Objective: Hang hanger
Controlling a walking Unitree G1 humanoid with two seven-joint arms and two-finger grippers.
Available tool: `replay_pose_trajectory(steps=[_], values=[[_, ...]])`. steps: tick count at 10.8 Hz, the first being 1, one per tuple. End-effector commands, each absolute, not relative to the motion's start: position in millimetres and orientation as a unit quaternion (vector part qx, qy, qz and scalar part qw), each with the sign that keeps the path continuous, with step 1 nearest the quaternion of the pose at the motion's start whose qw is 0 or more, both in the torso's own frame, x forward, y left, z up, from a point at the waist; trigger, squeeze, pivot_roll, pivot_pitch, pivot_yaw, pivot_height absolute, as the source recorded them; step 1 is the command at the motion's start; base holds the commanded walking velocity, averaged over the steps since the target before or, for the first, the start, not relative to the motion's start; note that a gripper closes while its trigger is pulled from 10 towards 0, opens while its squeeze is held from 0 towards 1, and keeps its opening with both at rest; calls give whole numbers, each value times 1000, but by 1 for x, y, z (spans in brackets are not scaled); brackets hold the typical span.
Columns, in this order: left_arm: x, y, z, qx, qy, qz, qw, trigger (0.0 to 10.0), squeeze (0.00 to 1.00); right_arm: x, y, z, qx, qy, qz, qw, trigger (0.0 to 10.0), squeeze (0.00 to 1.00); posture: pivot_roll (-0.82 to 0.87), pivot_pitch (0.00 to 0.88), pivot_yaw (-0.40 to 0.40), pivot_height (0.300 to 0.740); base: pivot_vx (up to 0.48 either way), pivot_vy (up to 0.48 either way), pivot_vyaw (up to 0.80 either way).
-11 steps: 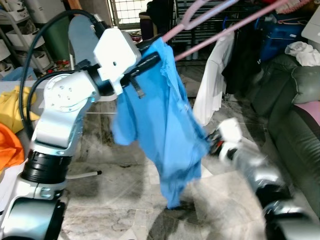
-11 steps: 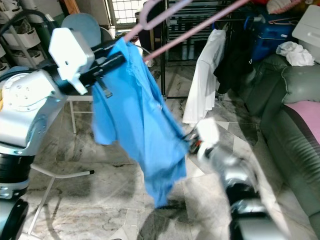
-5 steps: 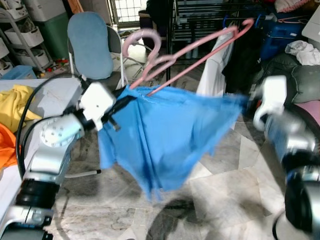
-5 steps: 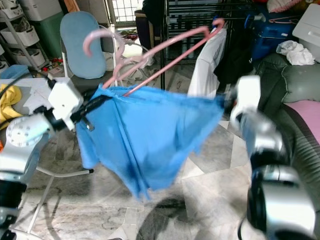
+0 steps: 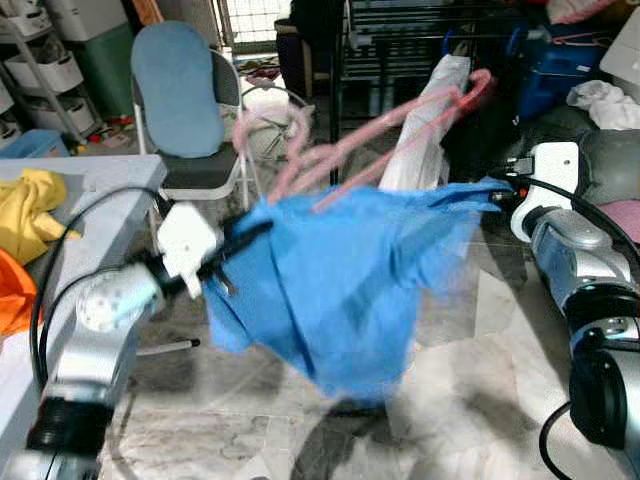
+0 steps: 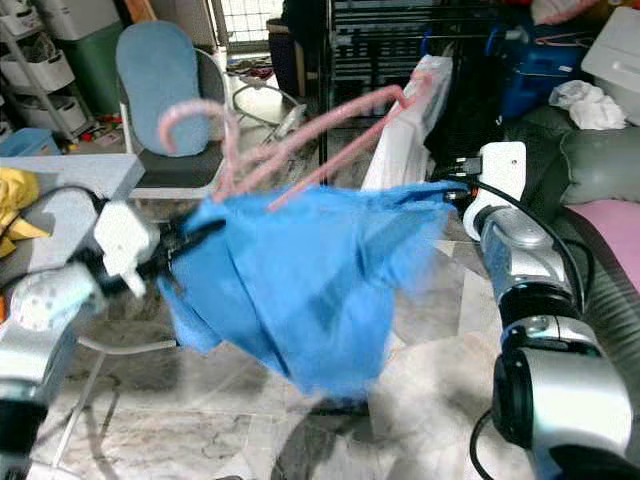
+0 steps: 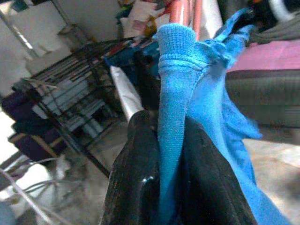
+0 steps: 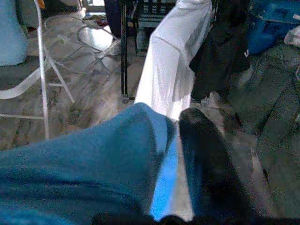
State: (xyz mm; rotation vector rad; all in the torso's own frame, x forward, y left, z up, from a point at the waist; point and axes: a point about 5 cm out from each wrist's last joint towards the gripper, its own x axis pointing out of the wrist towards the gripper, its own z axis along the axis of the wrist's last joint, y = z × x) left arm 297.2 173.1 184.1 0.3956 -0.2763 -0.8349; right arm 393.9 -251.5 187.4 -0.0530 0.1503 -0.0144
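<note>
Behind, at twelve o'clock, stands a dark rack (image 5: 420, 40). Both tools, left tool (image 7: 171, 187) and right tool (image 6: 455, 190), grasp the blue shirt (image 5: 340, 280), now spread wider under the pink hanger (image 5: 380, 140). That suggests it's nearly ready for hanging.

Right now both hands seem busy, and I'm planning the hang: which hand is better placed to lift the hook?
Left, probably. The left hand pinches the blue cloth shirt just below the pink plastic hanger hook; the right hand holds the far end.

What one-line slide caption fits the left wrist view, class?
Left gripper shut on a fold of the blue shirt, pink hanger just beyond.
</note>
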Motion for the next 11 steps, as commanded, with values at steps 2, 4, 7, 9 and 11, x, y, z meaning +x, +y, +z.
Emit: replay_pose_trajectory(steps=[2,4,7,9,11], values=[[284,169,171,191,-104,-452,865,0,0,398,-249,194,-20,64,-24,997,0,0,14,20,11,740,0,0,0],[276,167,154,171,-64,-480,858,0,0,399,-243,191,-20,64,-19,998,0,0,13,19,7,740,0,0,0],[276,172,145,168,-35,-486,857,0,0,399,-252,200,-23,50,-36,998,0,0,3,20,4,740,0,0,0],[287,177,148,143,-53,-433,888,0,0,399,-254,204,-22,36,-36,998,0,0,-3,21,4,740,0,0,0],[294,185,152,116,-68,-385,913,0,0,399,-255,207,-21,25,-38,999,0,0,-7,25,1,740,0,0,0]])
